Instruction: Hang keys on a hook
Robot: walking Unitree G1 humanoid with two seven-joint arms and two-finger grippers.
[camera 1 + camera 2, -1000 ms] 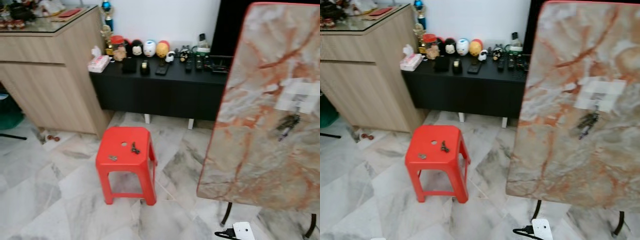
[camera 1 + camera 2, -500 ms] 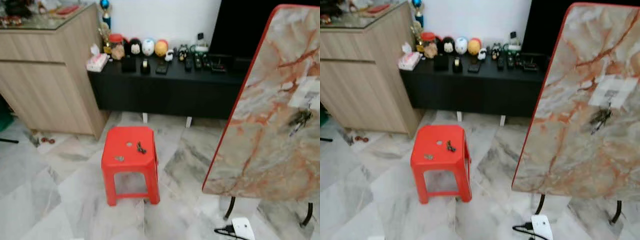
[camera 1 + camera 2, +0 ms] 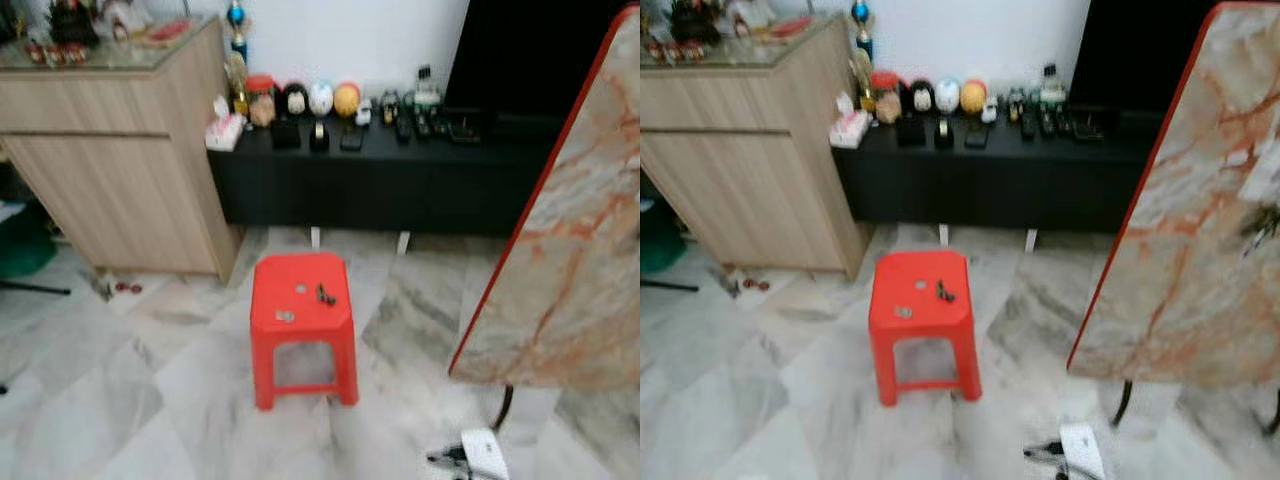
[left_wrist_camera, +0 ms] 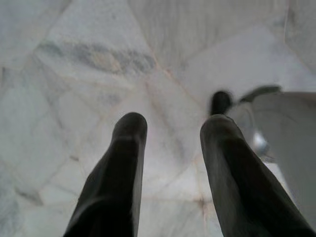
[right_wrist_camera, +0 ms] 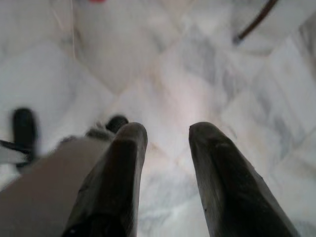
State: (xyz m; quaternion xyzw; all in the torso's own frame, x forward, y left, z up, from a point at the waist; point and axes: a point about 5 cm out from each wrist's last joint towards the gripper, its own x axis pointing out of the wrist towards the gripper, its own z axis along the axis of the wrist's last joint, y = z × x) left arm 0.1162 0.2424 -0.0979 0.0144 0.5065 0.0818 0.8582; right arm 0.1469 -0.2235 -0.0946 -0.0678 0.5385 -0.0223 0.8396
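A red plastic stool (image 3: 300, 310) stands on the grey-veined marble floor (image 3: 120, 400), and a dark bunch of keys (image 3: 325, 295) lies on its seat, near the far right side, with a small silvery piece (image 3: 285, 316) near the seat's front and another small pale thing (image 3: 300, 289) beside the keys. Behind the stool runs a low black counter (image 3: 380, 185) carrying a row of round figurines (image 3: 320, 99) and dark remotes (image 3: 425, 122); a light wooden cabinet (image 3: 110, 170) stands to its left. On the right leans a marble-patterned tabletop with a red edge (image 3: 1200, 240), and a second dark bunch of keys (image 3: 1262, 222) hangs on it under a patch of pale tape at the right eye view's border.

Compared with a second ago, the whole scene has slid rightward and the picture is more blurred: the stool now sits near the middle, and the tabletop is largely cut off at the right edge. The stool, keys and panel keep their places relative to one another, so the camera has turned.

The left end effector (image 4: 170, 123) hangs over bare floor with its fingers parted and nothing between them. The right end effector (image 5: 165, 131) likewise points at the floor, fingers apart and empty.
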